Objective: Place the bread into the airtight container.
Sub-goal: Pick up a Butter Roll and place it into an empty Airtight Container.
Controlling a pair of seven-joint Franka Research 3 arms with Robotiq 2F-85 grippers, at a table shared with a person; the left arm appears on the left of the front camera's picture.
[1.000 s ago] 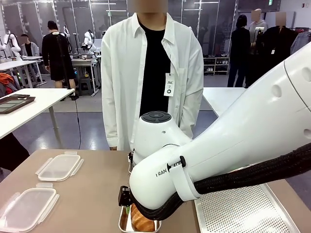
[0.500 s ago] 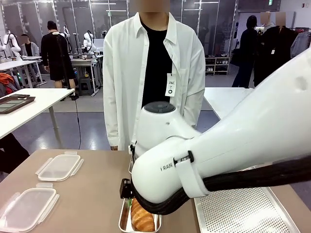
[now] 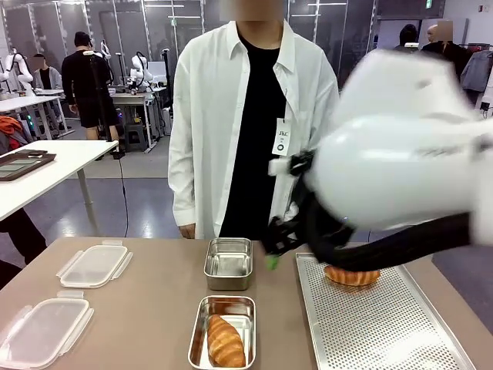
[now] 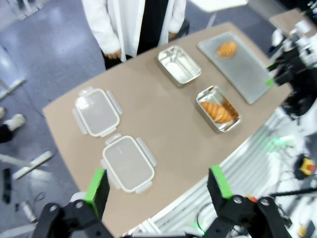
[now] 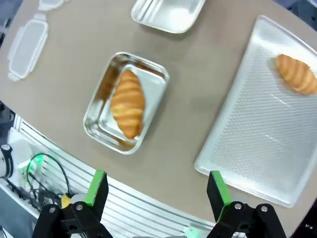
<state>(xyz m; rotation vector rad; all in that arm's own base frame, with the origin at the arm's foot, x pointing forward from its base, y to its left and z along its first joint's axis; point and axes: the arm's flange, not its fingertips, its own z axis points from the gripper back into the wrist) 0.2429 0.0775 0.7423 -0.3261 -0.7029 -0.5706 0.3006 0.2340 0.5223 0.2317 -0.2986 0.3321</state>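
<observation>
- My right gripper (image 5: 156, 191) is released: its green pads stand wide apart with nothing between them, and it hangs high over the near edge of the table (image 3: 146, 308).
- My left gripper (image 4: 158, 184) is also released and empty. It is well above the table, looking down on the whole layout.
- The croissant (image 5: 128, 103) lies inside the near steel container (image 5: 157, 79), stretched along its length and resting on the bottom. Neither gripper touches it.
- The far steel container (image 3: 228, 264) sits just beyond the near one, apart from it, and it is open with a bare bottom.
- A second croissant (image 3: 352, 275) rests at the far end of the perforated tray (image 3: 385, 331), which is on the right side of the table beside the two steel containers.
- Two lids lie flat on the left side, well apart from the containers: the far clear lid (image 3: 94, 266) and the near clear lid (image 3: 42, 331).
- In the front view my right arm is smeared with blur above the tray. One green pad shows just beside the far container's right edge, but I cannot tell its height from there.
- A person (image 3: 246, 131) in a white shirt stands at the far side, arms down, with one hand by the table edge.
</observation>
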